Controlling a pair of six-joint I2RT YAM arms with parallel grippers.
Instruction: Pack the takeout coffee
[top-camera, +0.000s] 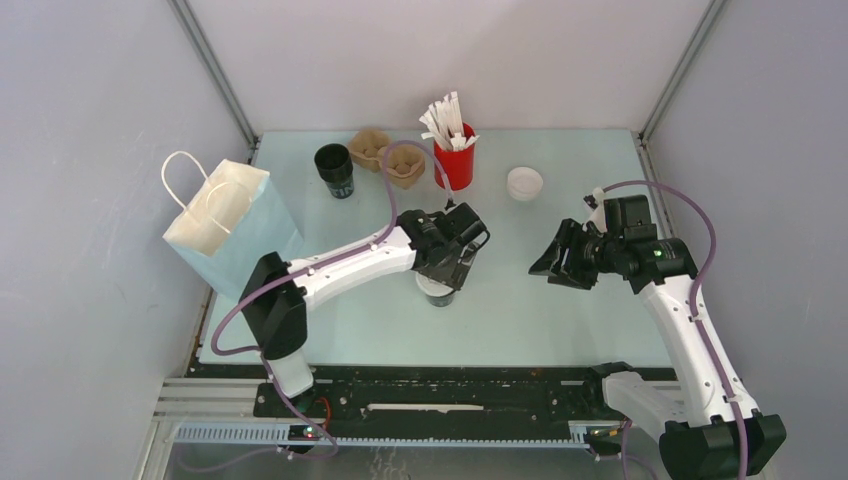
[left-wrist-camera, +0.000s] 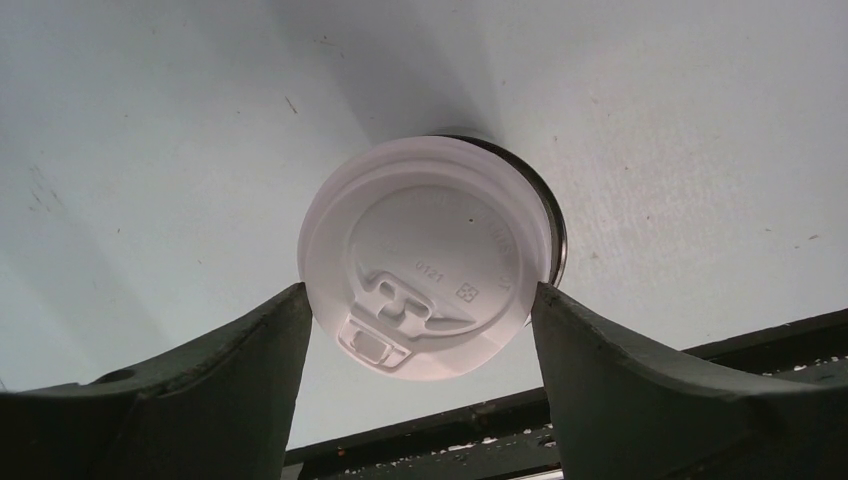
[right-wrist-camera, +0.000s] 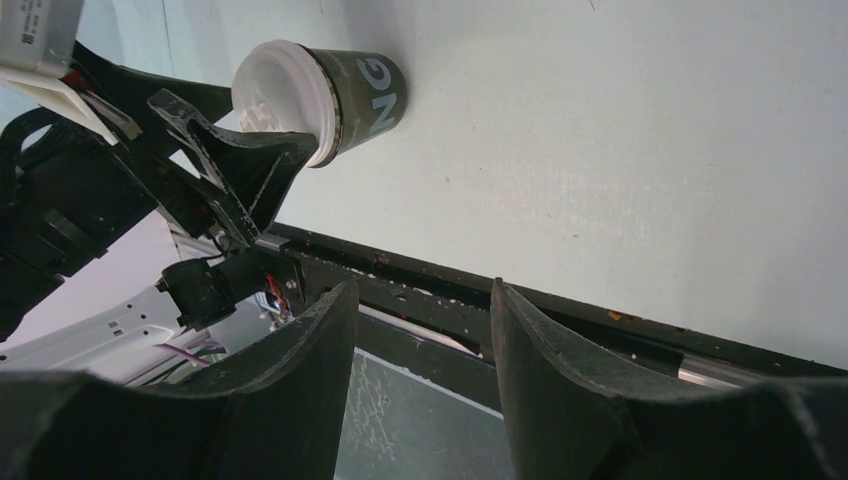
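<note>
Paper bag: upright at the far left of the table, mouth open upward, handles loose; likely destination, well apart from the cup.
Lidless black cup: at the back, beside the cardboard carrier; not part of this step, best left alone.
Takeout coffee: upright on the table near the middle, white lid seated, directly under the left wrist.
Left gripper: spread to the lid's width, one fingertip at each side of the rim; pressing or merely touching, cannot tell.
Doing it well: better to sink lower and pinch the dark paper wall below the lid, since a squeeze on the rim could pop the lid off; close gently, keep centred, lift straight up, hold level on the way to the bag.
Red holder: full of white sticks, behind the cup; worth avoiding on the lift.
Loose white lid: on the table further right.
Right gripper: released, nothing between the fingers, hovering apart to the right; possibly useful for steadying the bag.
</note>
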